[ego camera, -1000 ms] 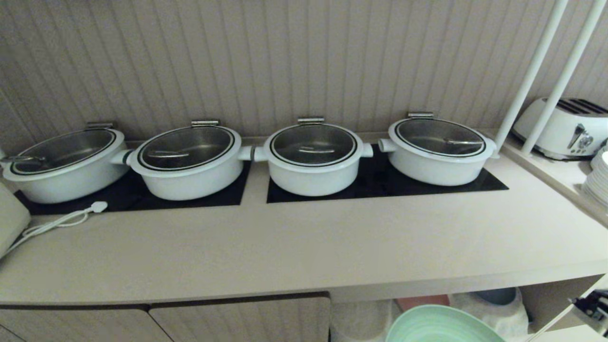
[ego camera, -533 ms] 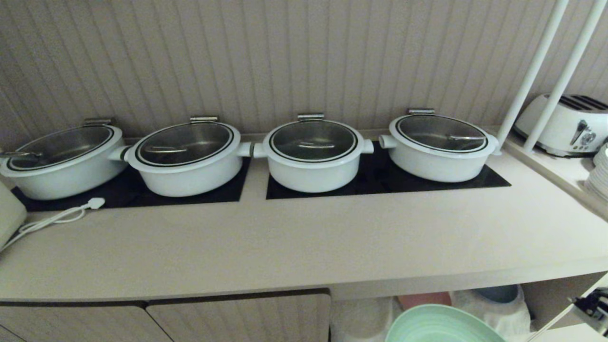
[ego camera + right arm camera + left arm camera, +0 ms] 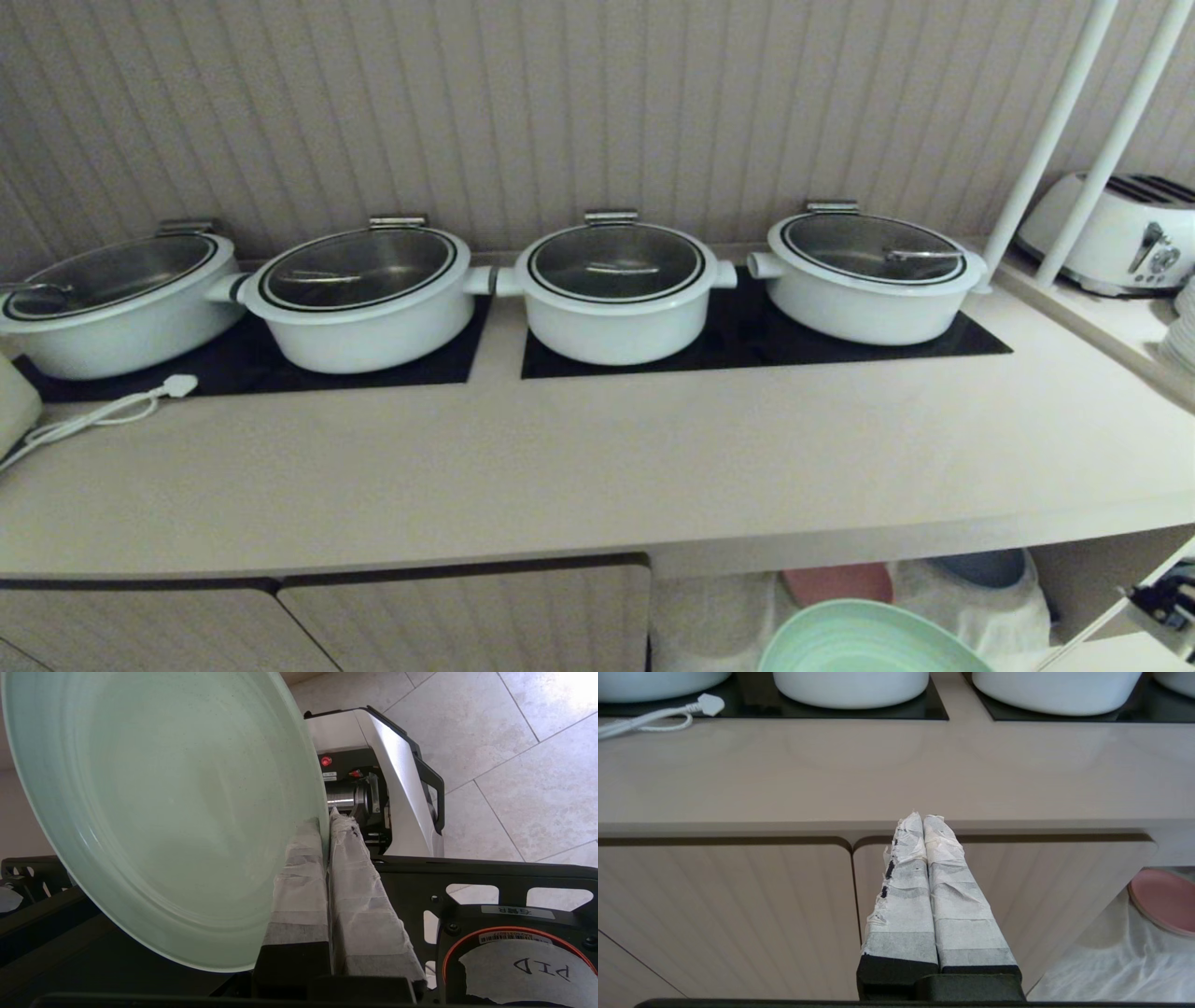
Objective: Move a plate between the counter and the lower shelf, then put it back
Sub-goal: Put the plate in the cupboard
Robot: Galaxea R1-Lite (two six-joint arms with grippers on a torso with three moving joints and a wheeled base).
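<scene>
Head view has shifted down across the bench [image 3: 597,467] as the torso bends; right gripper [image 3: 327,826] fingers stay clamped on the plate [image 3: 163,812] rim, held low before the lower shelf [image 3: 952,588], likely heading shelfward; left gripper [image 3: 922,821] fingers together, idle.
</scene>
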